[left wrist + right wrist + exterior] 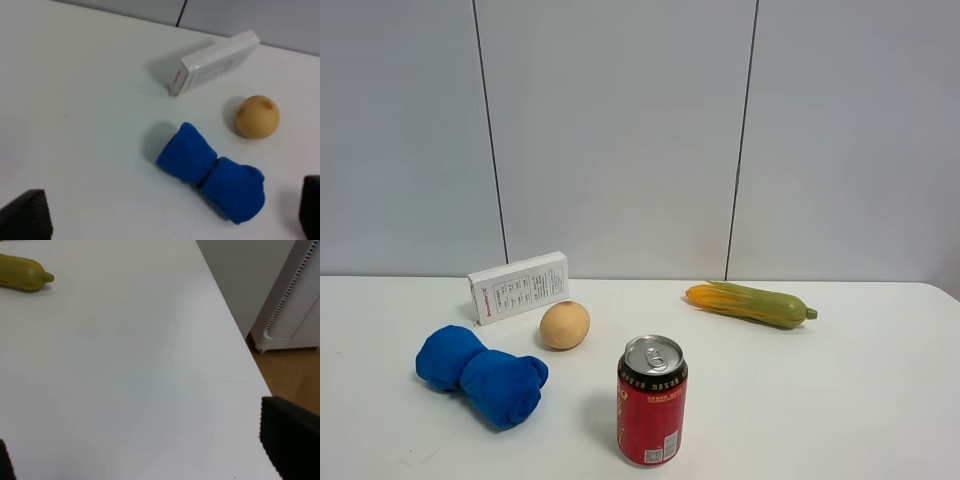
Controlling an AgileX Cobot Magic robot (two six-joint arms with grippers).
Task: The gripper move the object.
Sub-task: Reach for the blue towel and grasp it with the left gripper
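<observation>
Two left fingers (25, 217) are standing wide apart, gripping nothing; right fingers (290, 440) are likewise spreading open above the surface (125, 365). Blue cloth (210, 172), rolled and pinched midway like a bow, is lying below the left fingers, just beside a tan egg (257, 116) and near a white box (215, 62); red can (652, 400) is standing to its right.

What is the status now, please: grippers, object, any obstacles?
Left gripper open, facing blue cloth. Right gripper open, over table edge. Nothing held; no obstacle seen.
</observation>
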